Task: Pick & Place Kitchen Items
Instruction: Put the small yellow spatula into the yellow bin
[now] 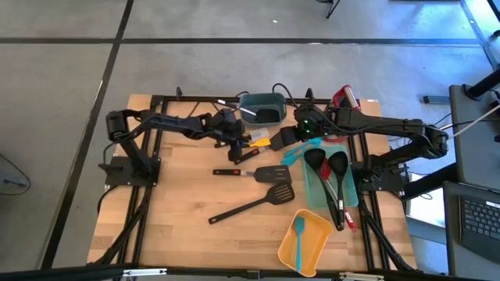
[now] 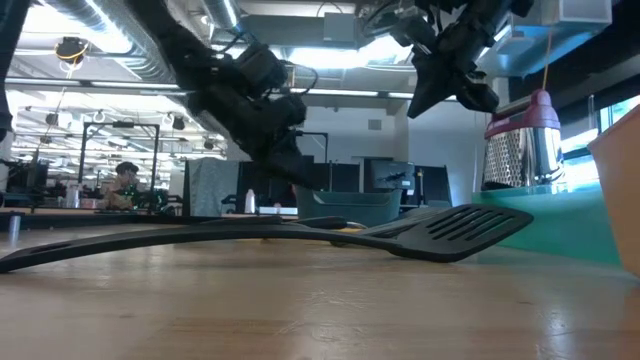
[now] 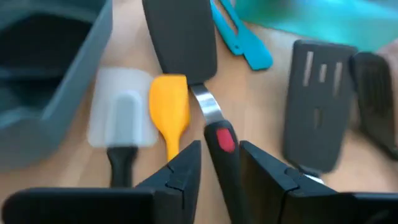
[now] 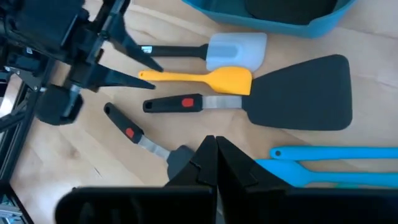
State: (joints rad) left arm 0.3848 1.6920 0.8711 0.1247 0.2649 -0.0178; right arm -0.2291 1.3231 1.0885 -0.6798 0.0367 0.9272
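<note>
While the left pincer point(image 3: 214, 168) hangs low beside the grey-blue bin point(image 1: 262, 108), its fingers stand slightly apart in the air near the red-marked handle of a black turner point(image 4: 261, 102), not yet clamped. Next to that turner, nearer the bin, lie an orange spatula point(image 4: 205, 79) and a white spatula point(image 4: 230, 51). Shut and empty, the right pincer point(image 4: 216, 163) hovers just past them.

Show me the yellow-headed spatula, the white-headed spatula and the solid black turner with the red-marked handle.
yellow-headed spatula point(image 4: 230, 79), right wrist view, on its head.
white-headed spatula point(image 4: 239, 51), right wrist view, on its head.
solid black turner point(image 4: 301, 93), right wrist view, on its blade.
</note>
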